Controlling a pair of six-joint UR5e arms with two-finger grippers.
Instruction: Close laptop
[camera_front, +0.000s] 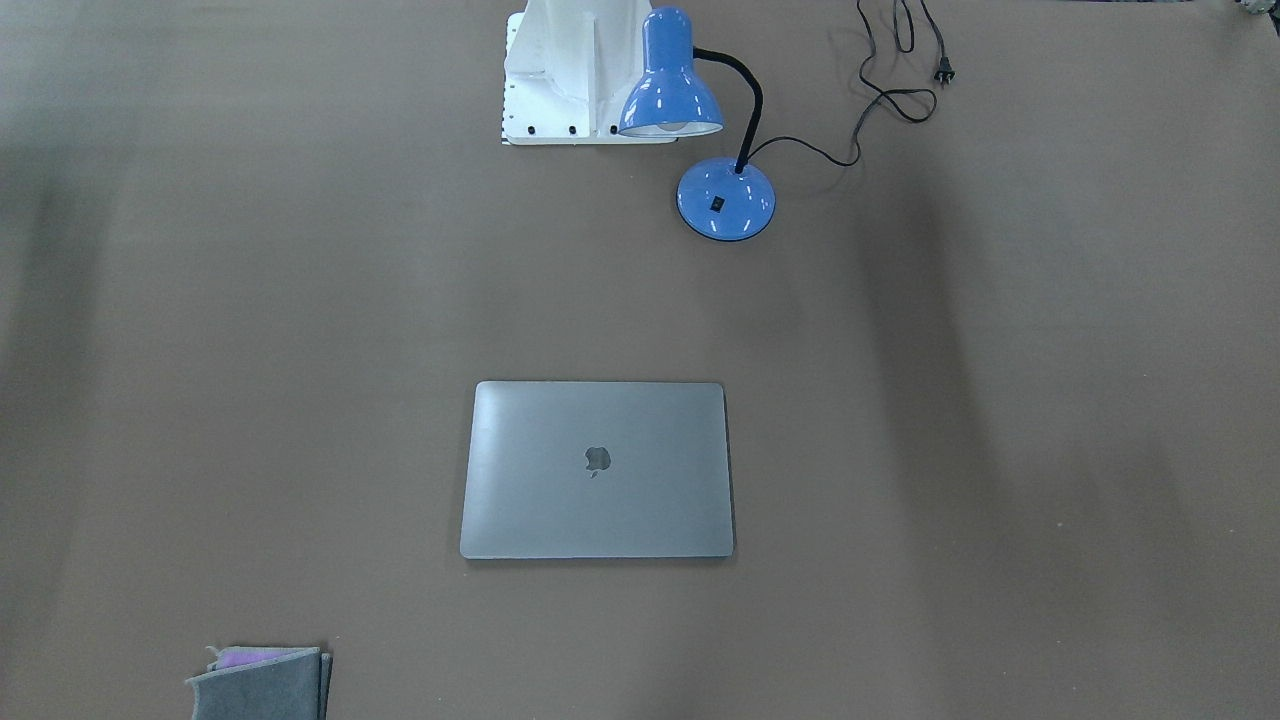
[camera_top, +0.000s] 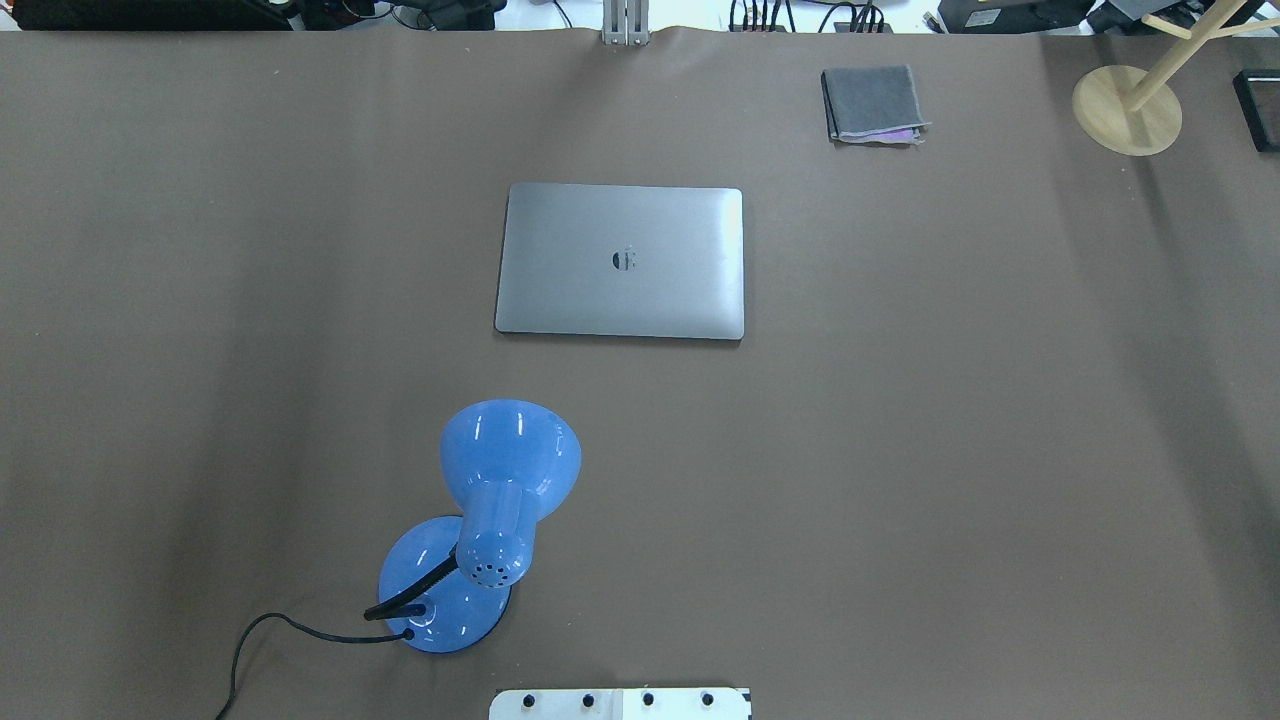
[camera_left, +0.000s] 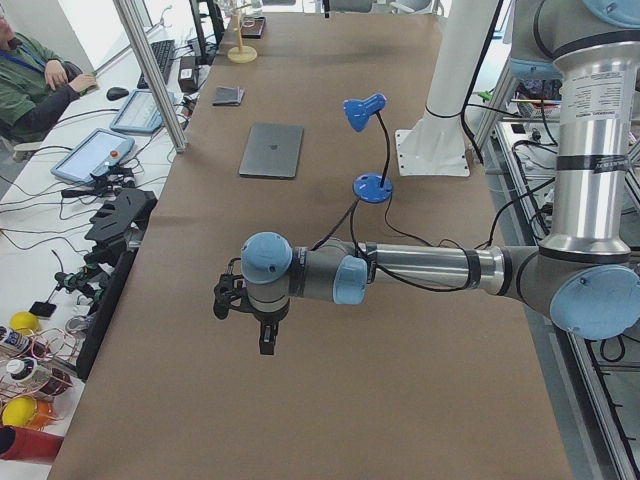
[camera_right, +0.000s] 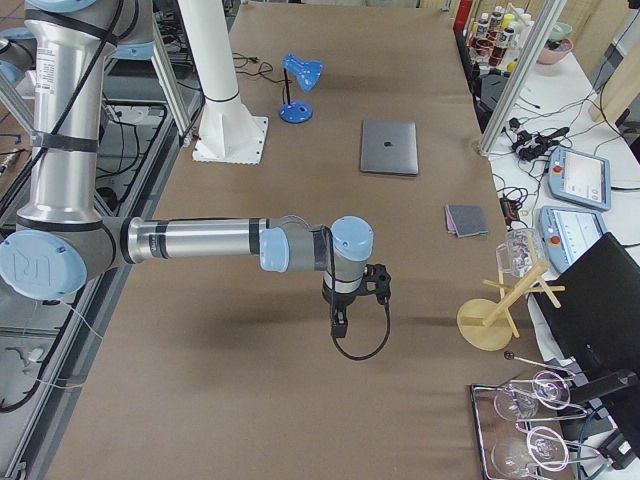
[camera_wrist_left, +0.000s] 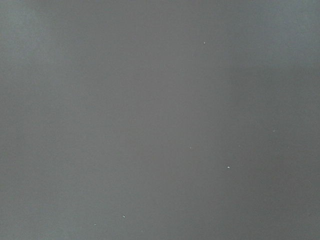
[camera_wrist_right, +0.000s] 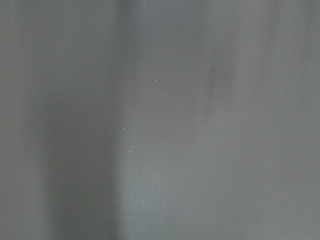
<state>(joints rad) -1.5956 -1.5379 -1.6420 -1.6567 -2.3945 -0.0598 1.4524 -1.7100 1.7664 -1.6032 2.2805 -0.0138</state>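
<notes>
The laptop (camera_front: 597, 470) lies flat, lid down, just below the middle of the frame on the brown table (camera_front: 1000, 400). A blue lamp (camera_front: 668, 90) stands well apart at upper centre, and a folded grey cloth (camera_front: 262, 685) sits at lower left. In the side views' foreground hang the left hand (camera_left: 242, 305) and the right hand (camera_right: 350, 300). I cannot tell if either is wide or narrow.
</notes>
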